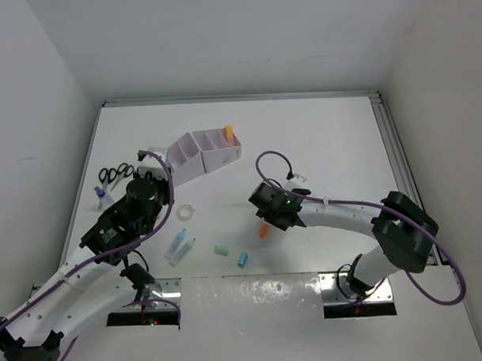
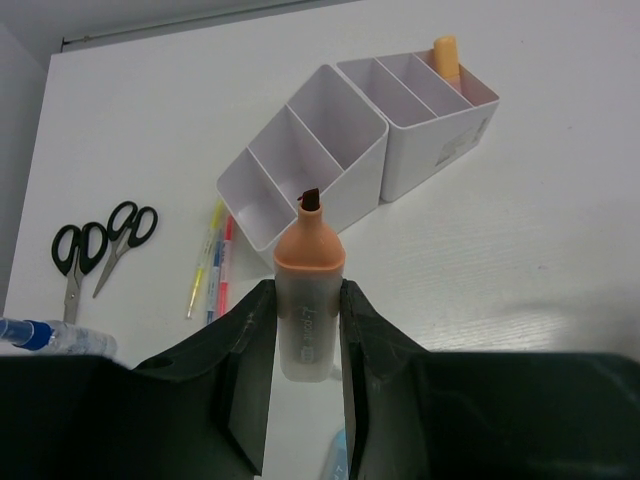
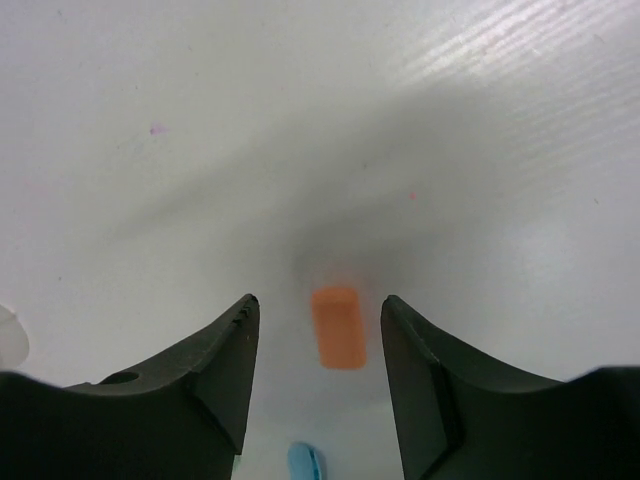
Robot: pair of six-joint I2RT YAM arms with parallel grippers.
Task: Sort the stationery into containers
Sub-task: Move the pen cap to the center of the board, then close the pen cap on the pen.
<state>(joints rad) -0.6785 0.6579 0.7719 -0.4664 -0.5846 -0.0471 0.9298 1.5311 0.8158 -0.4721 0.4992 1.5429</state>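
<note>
My left gripper (image 2: 306, 292) is shut on an uncapped orange highlighter (image 2: 309, 262), held tip-up above the table, short of the pale organiser (image 2: 330, 150). In the top view the left gripper (image 1: 148, 184) is left of the organiser (image 1: 200, 154). An orange item (image 2: 445, 55) stands in the organiser's far compartment. My right gripper (image 3: 318, 302) is open, above a short orange capsule piece (image 3: 338, 327) that lies on the table between its fingers. In the top view the right gripper (image 1: 265, 218) is over that piece (image 1: 263, 230).
Black-handled scissors (image 1: 114, 174), a blue-capped bottle (image 1: 103, 195) and a clear tape ring (image 1: 186, 212) lie at the left. Pastel pens (image 1: 178, 246), a green piece (image 1: 221, 250) and a blue piece (image 1: 243, 260) lie near the front. More pens (image 2: 210, 265) lie beside the organiser.
</note>
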